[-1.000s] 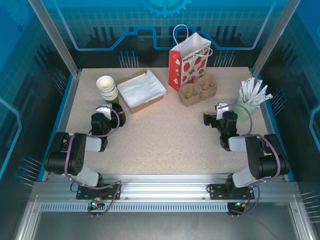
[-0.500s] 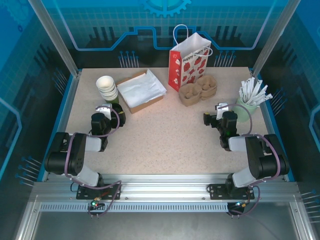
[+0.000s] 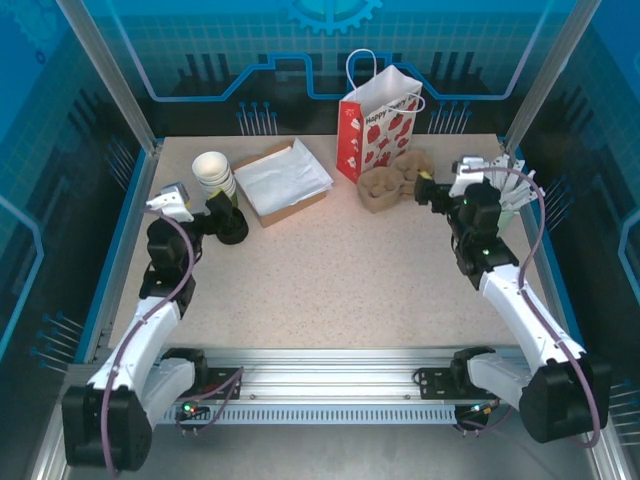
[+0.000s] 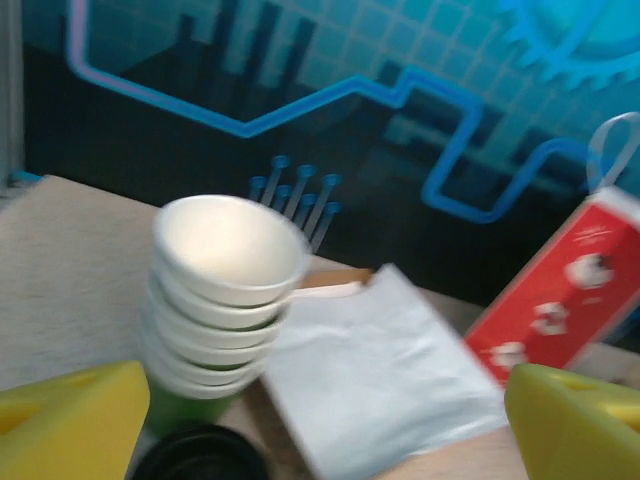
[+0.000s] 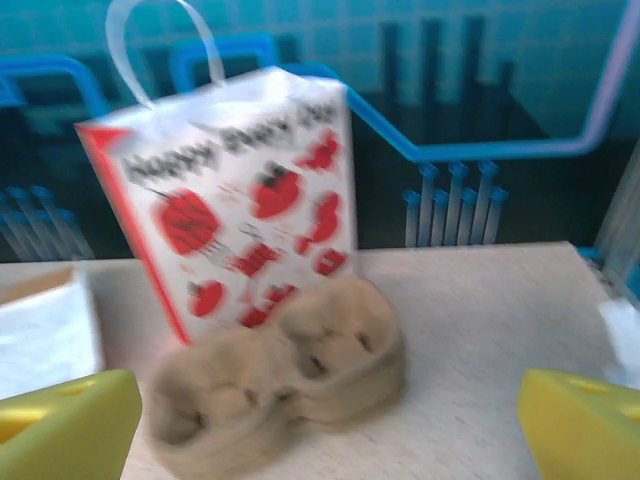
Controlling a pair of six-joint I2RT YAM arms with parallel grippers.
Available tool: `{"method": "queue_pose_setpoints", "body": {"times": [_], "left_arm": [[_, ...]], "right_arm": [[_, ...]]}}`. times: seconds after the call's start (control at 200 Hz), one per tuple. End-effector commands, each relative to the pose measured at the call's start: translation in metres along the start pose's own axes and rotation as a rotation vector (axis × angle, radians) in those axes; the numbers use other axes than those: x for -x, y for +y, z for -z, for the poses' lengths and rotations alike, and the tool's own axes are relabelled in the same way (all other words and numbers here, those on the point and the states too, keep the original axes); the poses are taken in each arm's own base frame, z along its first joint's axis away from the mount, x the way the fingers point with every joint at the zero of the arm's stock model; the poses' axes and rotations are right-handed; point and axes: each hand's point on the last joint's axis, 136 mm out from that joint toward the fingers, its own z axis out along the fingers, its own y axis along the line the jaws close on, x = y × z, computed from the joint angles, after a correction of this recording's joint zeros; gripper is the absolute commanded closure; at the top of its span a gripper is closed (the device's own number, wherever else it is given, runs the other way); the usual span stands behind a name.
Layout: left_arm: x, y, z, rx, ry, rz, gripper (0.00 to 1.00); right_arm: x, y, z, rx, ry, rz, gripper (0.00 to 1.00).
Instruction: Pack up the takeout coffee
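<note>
Moved: both arms had swung out of their tucked poses, the left gripper (image 3: 215,218) toward the takeout coffee (image 3: 231,228), the right gripper (image 3: 424,190) toward the pulp cup carrier (image 3: 395,183).
Unmoved: coffee, carrier, strawberry-print bag (image 3: 378,128), stack of white cups (image 3: 214,175) and napkin box (image 3: 284,180) stood where they had been.
Meaning: this looked like the approach only; nothing was held and packing had not begun.
Left gripper: jaws stood spread wide and empty.
Right gripper: jaws were likewise spread and empty, facing the carrier and the bag.
Coffee: it stood upright at the table's left rear, just in front of the cup stack and well apart from the bag.
Coffee against hand: in the left wrist view its black lid (image 4: 200,462) sat at the bottom edge, nearer the left finger (image 4: 70,420). Contact could not be told.
</note>
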Motion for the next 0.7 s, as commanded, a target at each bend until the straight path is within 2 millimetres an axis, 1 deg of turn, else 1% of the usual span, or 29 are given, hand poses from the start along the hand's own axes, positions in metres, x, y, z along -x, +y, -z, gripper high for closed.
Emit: {"method": "queue_pose_setpoints", "body": {"times": [0.0, 0.02, 0.07, 0.075, 0.09, 0.17, 0.235, 0.315, 0.36, 0.39, 0.4, 0.41, 0.445, 0.45, 0.545, 0.6, 0.695], "left_arm": [[-0.027, -0.027, 0.004, -0.061, 0.205, 0.106, 0.08], [-0.025, -0.027, 0.004, -0.046, 0.218, 0.102, 0.08], [-0.020, -0.020, 0.003, 0.018, 0.237, 0.080, 0.09], [-0.018, -0.020, 0.003, 0.024, 0.232, 0.077, 0.09], [-0.017, -0.015, 0.003, 0.051, 0.238, 0.067, 0.10], [0.001, 0.006, -0.001, 0.182, 0.233, 0.030, 0.14], [0.013, 0.021, -0.006, 0.230, 0.242, 0.046, 0.17], [0.023, 0.035, -0.019, 0.269, 0.272, 0.041, 0.21], [0.024, 0.043, -0.028, 0.295, 0.310, 0.034, 0.23], [0.021, 0.049, -0.035, 0.304, 0.345, 0.036, 0.25], [0.023, 0.049, -0.037, 0.301, 0.348, 0.037, 0.26], [0.019, 0.052, -0.040, 0.303, 0.367, 0.040, 0.27], [0.019, 0.059, -0.047, 0.314, 0.395, 0.049, 0.29], [0.015, 0.060, -0.048, 0.314, 0.407, 0.050, 0.29], [0.013, 0.079, -0.064, 0.352, 0.466, 0.057, 0.35], [0.013, 0.086, -0.072, 0.358, 0.489, 0.060, 0.38], [0.010, 0.088, -0.086, 0.346, 0.528, 0.053, 0.44]], "right_arm": [[-0.012, 0.050, 0.002, 0.115, 0.165, 0.075, 0.02], [-0.010, 0.056, 0.002, 0.133, 0.171, 0.085, 0.02], [-0.005, 0.081, 0.004, 0.218, 0.189, 0.115, 0.04], [-0.005, 0.083, 0.004, 0.225, 0.191, 0.118, 0.04], [-0.005, 0.090, 0.005, 0.250, 0.198, 0.125, 0.04], [-0.001, 0.123, 0.011, 0.359, 0.220, 0.158, 0.05], [0.000, 0.143, 0.014, 0.415, 0.241, 0.180, 0.06], [-0.003, 0.167, 0.019, 0.480, 0.264, 0.208, 0.06], [-0.007, 0.179, 0.020, 0.517, 0.282, 0.216, 0.06], [-0.010, 0.188, 0.021, 0.546, 0.299, 0.221, 0.06], [-0.010, 0.192, 0.022, 0.557, 0.302, 0.223, 0.07], [-0.010, 0.196, 0.023, 0.568, 0.305, 0.224, 0.07], [-0.013, 0.207, 0.024, 0.597, 0.322, 0.230, 0.07], [-0.014, 0.208, 0.024, 0.601, 0.324, 0.230, 0.07], [-0.022, 0.239, 0.027, 0.674, 0.359, 0.257, 0.09], [-0.029, 0.255, 0.027, 0.703, 0.376, 0.286, 0.10], [-0.041, 0.275, 0.026, 0.721, 0.405, 0.343, 0.10]]}}
